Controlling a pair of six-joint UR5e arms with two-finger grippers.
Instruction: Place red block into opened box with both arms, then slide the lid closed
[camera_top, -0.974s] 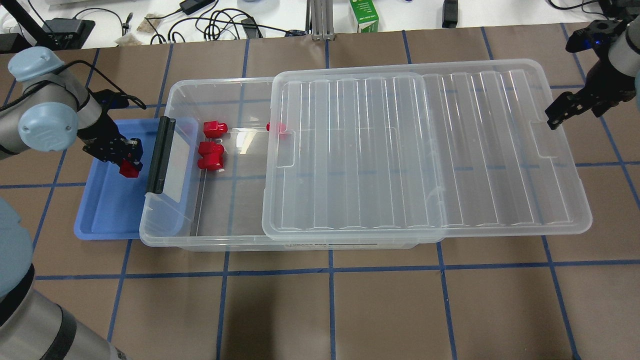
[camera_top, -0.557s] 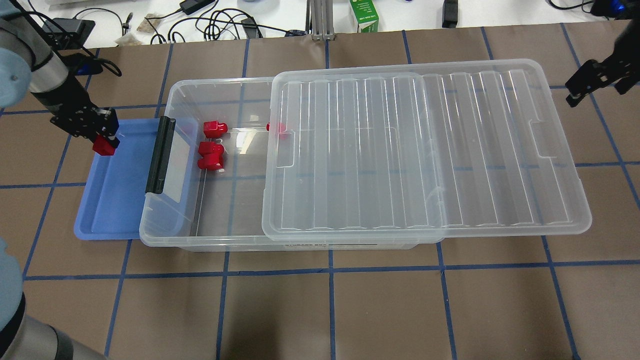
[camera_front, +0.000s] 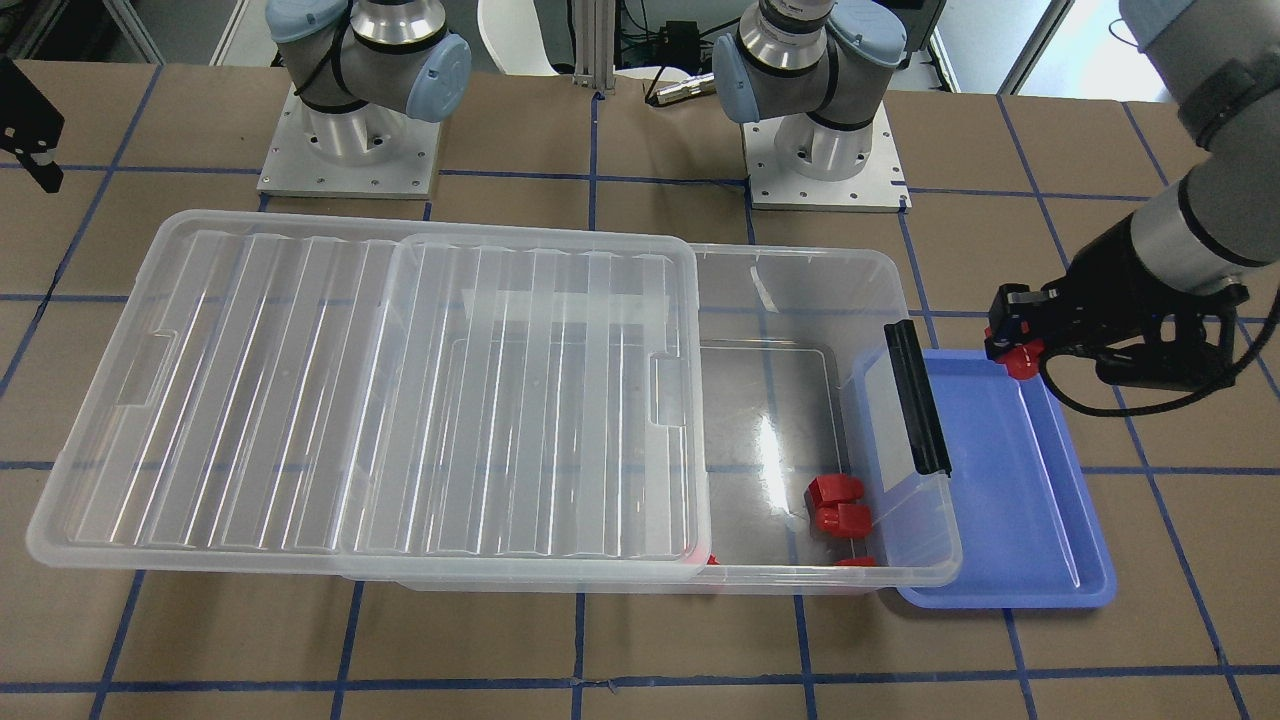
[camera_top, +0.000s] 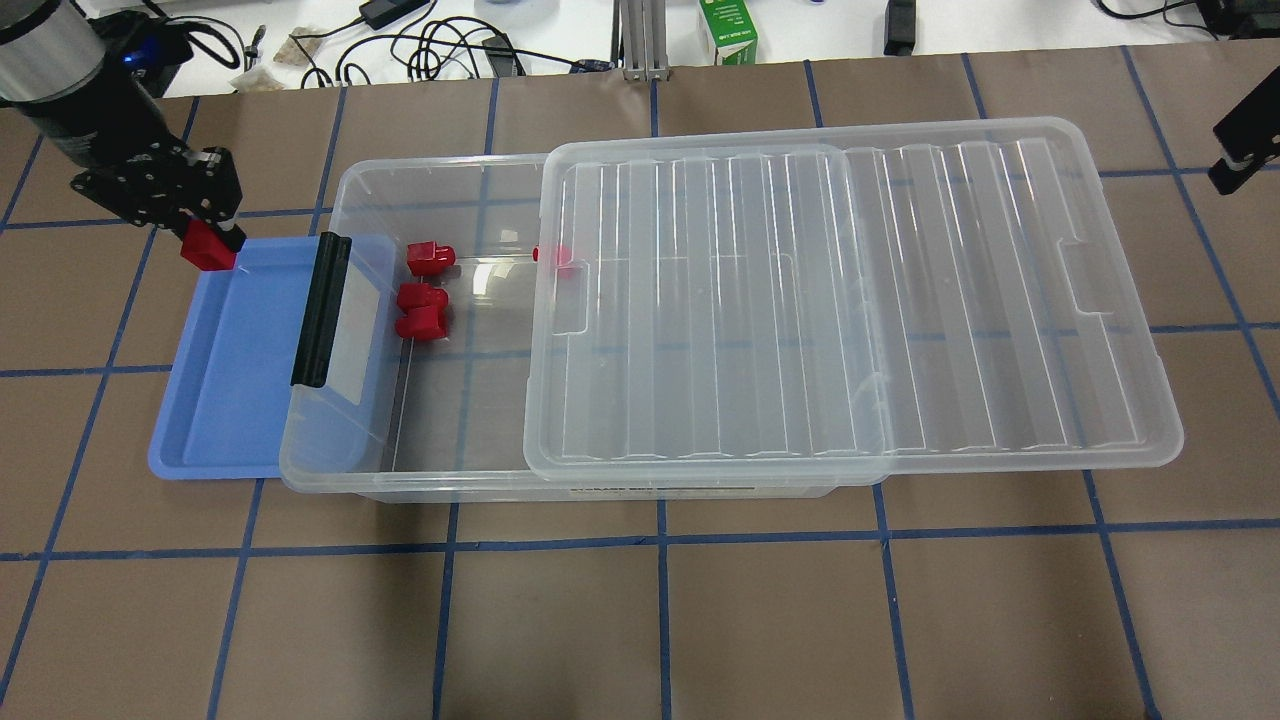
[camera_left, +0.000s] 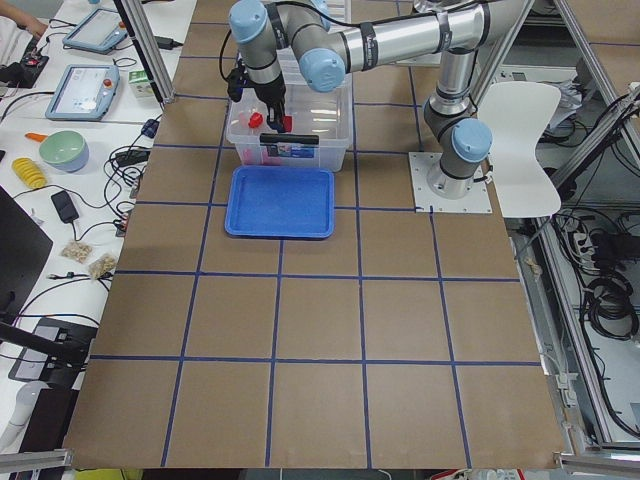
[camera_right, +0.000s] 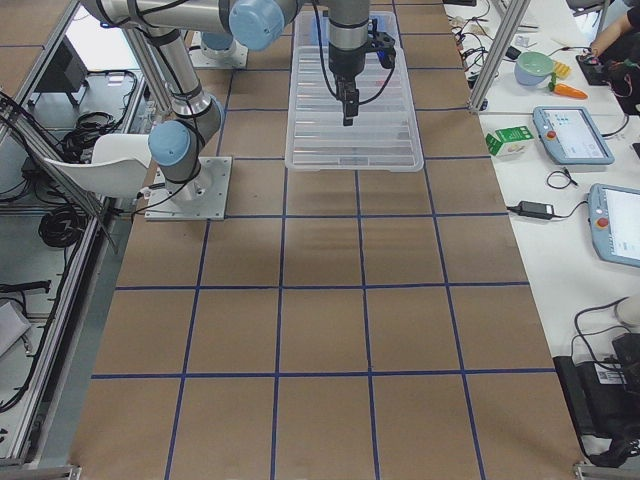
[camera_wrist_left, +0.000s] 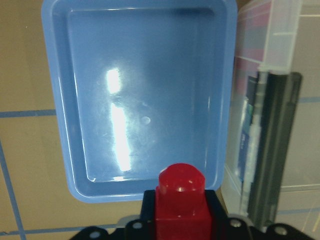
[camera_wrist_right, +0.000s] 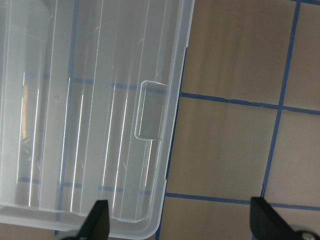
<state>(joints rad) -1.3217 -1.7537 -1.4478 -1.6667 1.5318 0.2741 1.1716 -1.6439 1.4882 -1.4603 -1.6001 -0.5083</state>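
My left gripper (camera_top: 205, 228) is shut on a red block (camera_top: 208, 248) and holds it above the far corner of the blue tray (camera_top: 230, 400); the left wrist view shows the block (camera_wrist_left: 180, 200) stub-forward between the jaws. The clear box (camera_top: 340, 470) lies with its black-latched end over the tray, and three more red blocks (camera_top: 422, 312) sit in its open part. The ribbed lid (camera_top: 850, 300) covers the rest and overhangs to the right. My right gripper (camera_top: 1240, 150) is open, off the lid's right end, near its handle notch (camera_wrist_right: 150, 110).
Cables, a green carton (camera_top: 728, 32) and other gear lie on the white bench beyond the table's far edge. The brown gridded table surface (camera_top: 660, 620) stretches in front of the box. Both arm bases (camera_front: 345, 140) stand behind the box in the front-facing view.
My left gripper has risen from inside the blue tray with the red block, moving left and toward the far corner. My right gripper has drawn back to the right, away from the lid.
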